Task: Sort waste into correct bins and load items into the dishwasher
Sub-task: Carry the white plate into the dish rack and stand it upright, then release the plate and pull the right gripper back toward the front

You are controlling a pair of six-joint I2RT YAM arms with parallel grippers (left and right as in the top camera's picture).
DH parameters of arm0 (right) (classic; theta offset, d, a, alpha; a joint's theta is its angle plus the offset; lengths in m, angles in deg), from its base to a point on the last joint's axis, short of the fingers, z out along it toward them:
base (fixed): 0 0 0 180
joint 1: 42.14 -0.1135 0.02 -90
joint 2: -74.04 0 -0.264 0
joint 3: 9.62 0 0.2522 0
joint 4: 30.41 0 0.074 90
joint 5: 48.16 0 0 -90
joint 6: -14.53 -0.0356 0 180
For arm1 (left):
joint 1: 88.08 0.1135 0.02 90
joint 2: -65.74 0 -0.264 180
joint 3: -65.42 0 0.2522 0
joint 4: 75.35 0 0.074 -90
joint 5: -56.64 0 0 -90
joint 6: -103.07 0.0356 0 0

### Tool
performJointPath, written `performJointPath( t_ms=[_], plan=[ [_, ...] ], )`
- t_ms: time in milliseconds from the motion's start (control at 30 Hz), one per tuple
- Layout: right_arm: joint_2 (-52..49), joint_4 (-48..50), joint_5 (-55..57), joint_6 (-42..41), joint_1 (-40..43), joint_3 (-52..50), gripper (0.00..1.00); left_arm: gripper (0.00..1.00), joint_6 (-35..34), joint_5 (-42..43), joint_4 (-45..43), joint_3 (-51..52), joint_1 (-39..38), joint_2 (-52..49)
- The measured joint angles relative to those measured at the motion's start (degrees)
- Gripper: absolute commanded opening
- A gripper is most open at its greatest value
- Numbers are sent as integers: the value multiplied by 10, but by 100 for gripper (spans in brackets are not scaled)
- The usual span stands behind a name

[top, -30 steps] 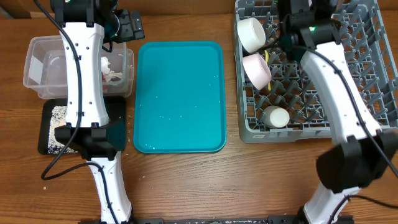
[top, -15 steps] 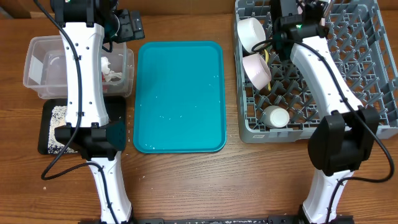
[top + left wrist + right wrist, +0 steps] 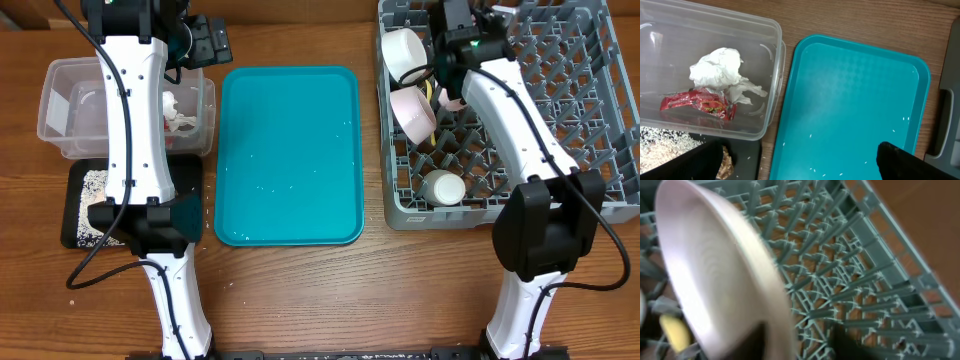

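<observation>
My right gripper (image 3: 457,38) (image 3: 800,347) hangs over the back left of the grey dish rack (image 3: 600,150) (image 3: 865,280). Its fingers sit either side of the rim of the pale pink plate (image 3: 715,270), standing on edge among the pegs; the view is blurred. A white bowl (image 3: 408,55), a pinkish bowl (image 3: 413,112), the yellow spoon (image 3: 430,92) (image 3: 675,330) and a white cup (image 3: 442,187) sit in the rack. My left gripper (image 3: 205,40) (image 3: 795,162) is open and empty above the clear tub (image 3: 60,100) (image 3: 775,60), which holds crumpled paper (image 3: 717,70) and a red wrapper (image 3: 697,103). No sausage shows.
The black tray (image 3: 75,175) (image 3: 747,160) in front of the tub holds rice (image 3: 95,185) (image 3: 660,142) and brown crumbs (image 3: 726,160). The teal tray (image 3: 290,155) (image 3: 855,100) lies between tub and rack, with a few rice grains on it.
My right arm has moved down and slightly left over the rack, carrying the plate toward the bowls. The left arm has not moved.
</observation>
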Motion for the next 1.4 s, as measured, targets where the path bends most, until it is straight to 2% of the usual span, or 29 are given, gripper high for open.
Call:
performJointPath(
  t_ms=[67, 233, 400, 567, 700, 900, 1233, 1400],
  plan=[
    [0, -9, -6, 1, -4, 0, 94, 100, 0, 0, 0, 0, 0, 0],
    [7, -55, -17, 2, -9, 10, 100, 100, 0, 0, 0, 0, 0, 0],
    [72, -137, -23, 2, -12, 50, 100, 100, 0, 0, 0, 0, 0, 0],
    [203, -239, -35, 2, -35, 95, 100, 100, 0, 0, 0, 0, 0, 0],
    [306, -288, -107, 2, -62, 108, 100, 100, 0, 0, 0, 0, 0, 0],
    [365, -377, -191, 2, -68, 110, 100, 100, 0, 0, 0, 0, 0, 0],
    [382, -381, -226, 20, -67, 93, 100, 100, 0, 0, 0, 0, 0, 0],
    [435, -286, -230, 37, -49, 41, 100, 100, 0, 0, 0, 0, 0, 0]
  ],
)
